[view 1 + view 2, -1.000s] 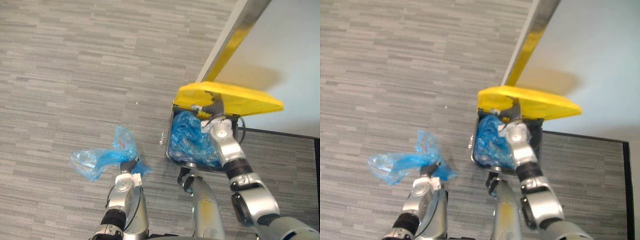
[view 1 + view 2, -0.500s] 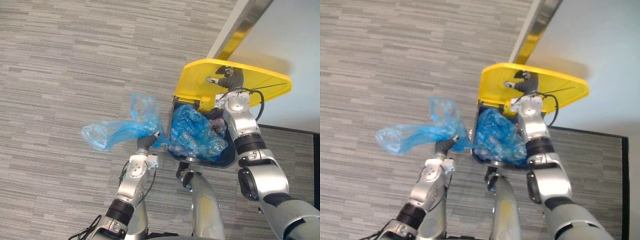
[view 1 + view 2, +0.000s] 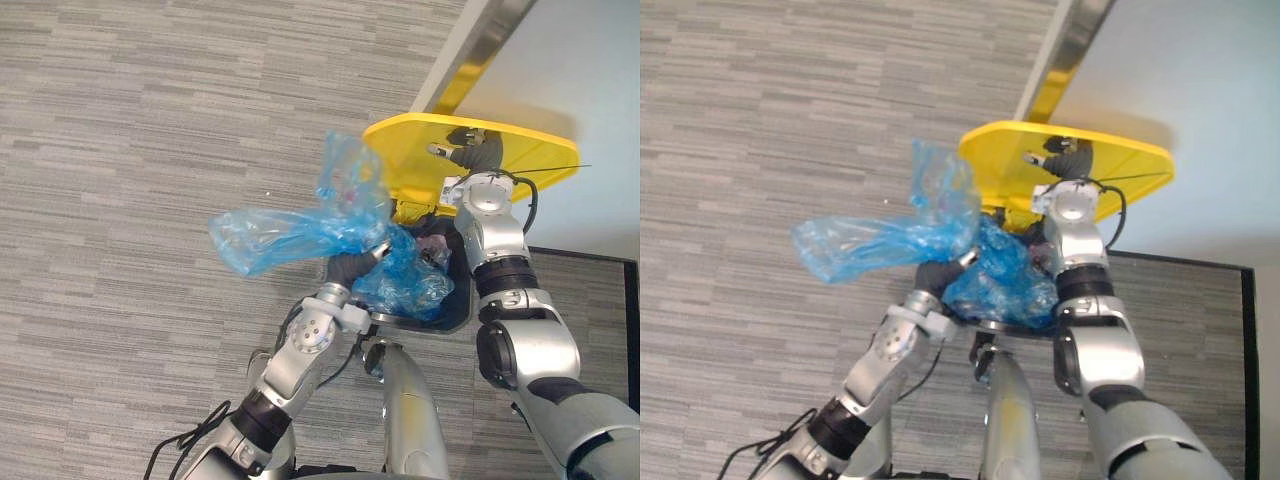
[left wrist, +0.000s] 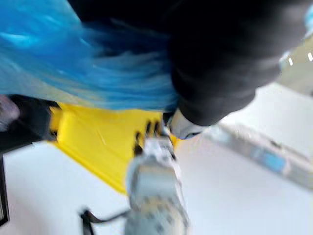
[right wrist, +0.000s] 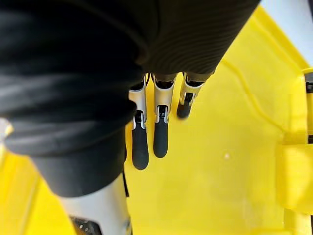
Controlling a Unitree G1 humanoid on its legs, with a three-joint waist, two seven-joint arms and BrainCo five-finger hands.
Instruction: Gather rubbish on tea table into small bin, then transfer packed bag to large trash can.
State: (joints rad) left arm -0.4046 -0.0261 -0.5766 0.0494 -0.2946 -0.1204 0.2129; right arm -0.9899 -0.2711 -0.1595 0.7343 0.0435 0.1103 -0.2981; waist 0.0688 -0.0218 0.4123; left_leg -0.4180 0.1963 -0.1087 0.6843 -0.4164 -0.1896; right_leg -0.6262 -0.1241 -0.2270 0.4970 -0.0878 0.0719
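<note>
The bag (image 3: 290,228), blue and half-clear with small scraps showing through it, now hangs in the air right at the near-left rim of the can (image 3: 456,312). Its gathered neck is over the opening and its bulk still trails out to the left above the floor (image 3: 120,150). A second ago it hung low and well to the left of the can. In that second the left arm has swung it up and across.

The left hand (image 3: 352,268) is closed round the bag's neck. The fingers themselves are mostly buried in plastic, but the bag hangs from nothing else. In the left wrist view, blue film bunches against the hand's dark cover.

The right hand (image 3: 472,152) has pushed the lid (image 3: 400,138) from half-raised to nearly upright. Its fingers (image 5: 140,149) are straight and flat against the yellow underside, propping the lid rather than gripping it. Under the lid, the mouth of the can and its blue liner (image 3: 412,285) are now wide open.

So the last step of the task looks close to done: the way in is clear and the bag has reached the edge. The bag is not yet over the middle, though. Let go here, its trailing bulk could drag it back over the rim, so it likely needs carrying further right before release. The lid rests only on flat fingers, so it could drop if that arm gives.
</note>
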